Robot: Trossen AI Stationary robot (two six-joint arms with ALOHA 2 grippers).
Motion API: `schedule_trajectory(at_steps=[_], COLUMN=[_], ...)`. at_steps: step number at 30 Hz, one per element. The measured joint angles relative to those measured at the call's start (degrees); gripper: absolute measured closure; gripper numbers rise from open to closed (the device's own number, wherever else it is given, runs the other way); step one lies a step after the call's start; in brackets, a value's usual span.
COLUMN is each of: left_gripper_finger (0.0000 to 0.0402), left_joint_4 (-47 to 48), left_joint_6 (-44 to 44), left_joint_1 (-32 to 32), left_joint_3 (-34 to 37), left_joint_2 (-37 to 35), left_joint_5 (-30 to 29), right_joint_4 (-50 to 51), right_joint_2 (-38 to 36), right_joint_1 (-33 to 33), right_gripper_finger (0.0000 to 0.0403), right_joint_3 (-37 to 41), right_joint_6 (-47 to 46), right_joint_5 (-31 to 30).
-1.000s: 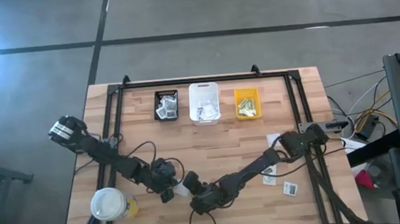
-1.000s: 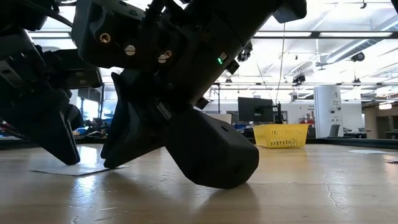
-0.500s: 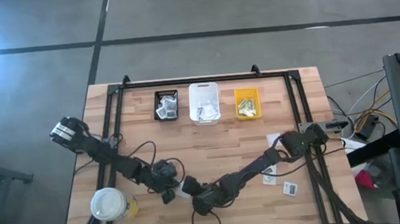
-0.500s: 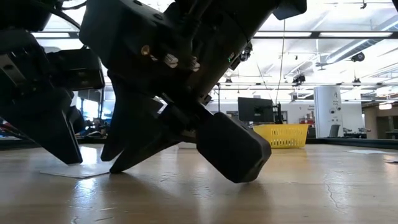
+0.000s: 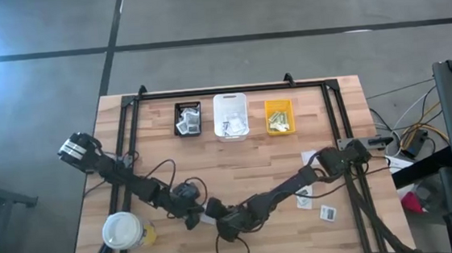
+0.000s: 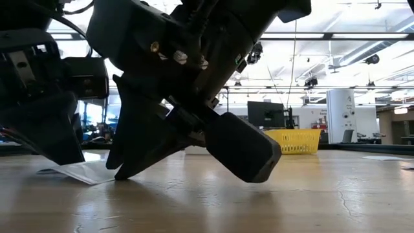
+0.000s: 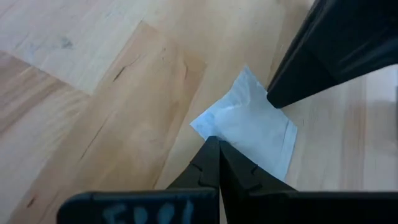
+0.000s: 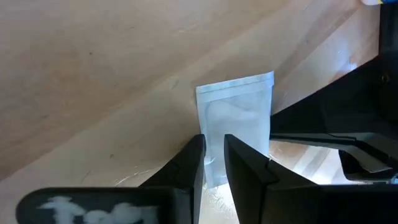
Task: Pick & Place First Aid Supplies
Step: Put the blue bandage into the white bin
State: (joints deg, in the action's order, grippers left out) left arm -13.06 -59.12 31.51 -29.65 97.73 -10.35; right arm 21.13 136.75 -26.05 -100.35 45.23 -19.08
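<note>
We see the wooden table (image 5: 237,162) carrying both arms, which meet near its front edge. At the rear stand a black bin (image 5: 187,118), a white bin (image 5: 230,116) and a yellow bin (image 5: 279,116); a white-lidded cup (image 5: 122,230) sits front left. The left gripper (image 7: 216,144) is fully closed, tips on a white paper packet (image 7: 249,127) lying on the wood. The right gripper (image 8: 213,152) shows a narrow gap, its fingers at that packet's opposite edge. Three more packets (image 5: 320,206) lie right.
</note>
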Motion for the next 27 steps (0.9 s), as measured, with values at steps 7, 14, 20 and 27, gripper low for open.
schedule_trajectory(at_steps=[7,14,20,27], left_gripper_finger=[0.0401,0.0401,0.0401,0.0401], left_joint_4=[-0.7,-0.8,-0.7,-0.6], left_joint_6=[-7.0,-11.7,-13.3,-13.4], left_joint_1=[-0.5,-0.6,-0.7,-0.7], left_joint_3=[0.5,0.5,0.5,0.5], left_joint_2=[0.4,0.4,0.4,0.4], left_joint_5=[0.4,1.0,1.1,1.3], right_joint_4=[-0.2,-0.3,-0.5,-0.5], right_joint_2=[0.0,0.0,0.0,0.0], right_joint_1=[-0.4,-0.9,-1.4,-2.0], right_gripper_finger=[0.0339,0.0340,0.0340,0.0340], right_joint_3=[0.2,0.3,0.3,0.3], right_joint_6=[-3.2,-3.7,-3.7,-5.5], right_joint_5=[0.4,2.0,2.5,2.9])
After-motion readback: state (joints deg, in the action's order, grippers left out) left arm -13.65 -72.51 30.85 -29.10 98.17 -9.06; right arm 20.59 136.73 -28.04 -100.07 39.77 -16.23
